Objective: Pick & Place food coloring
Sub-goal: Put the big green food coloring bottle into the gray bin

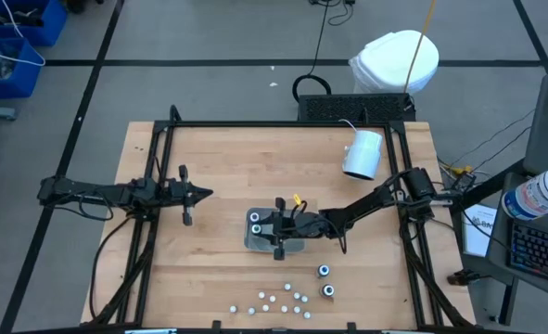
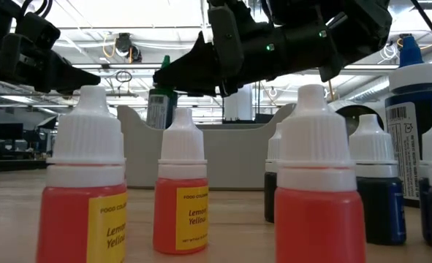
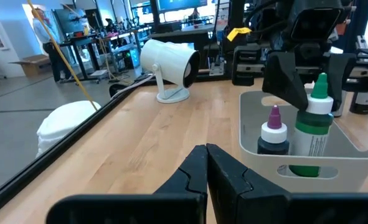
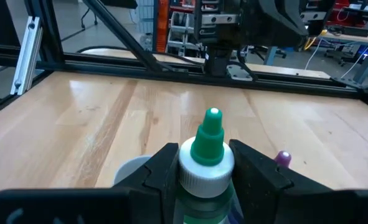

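A green-tipped food coloring bottle (image 4: 207,155) with a white collar stands between the fingers of my right gripper (image 4: 207,152), over the grey tray (image 1: 250,239) at the table's middle. In the left wrist view the same green bottle (image 3: 314,121) is upright in the tray (image 3: 333,168), beside a purple-tipped bottle (image 3: 274,134). My left gripper (image 3: 207,155) is shut and holds nothing. It hovers left of the tray, at the table's left side (image 1: 197,193). My right gripper pinches the green bottle by its white collar (image 4: 190,165), one finger (image 4: 162,168) on each side. The fingers come level from the table's right side. The bottle is upright with its body inside the tray; the tray wall hides whether its base rests on the floor.
Two dark bottles (image 1: 326,280) stand near the table's near edge, right of several white-capped ones (image 1: 274,301); the low view shows these close up as red bottles with yellow labels (image 2: 88,190) and dark blue ones (image 2: 376,190). A white lamp-like object (image 1: 362,153) lies at the far right.
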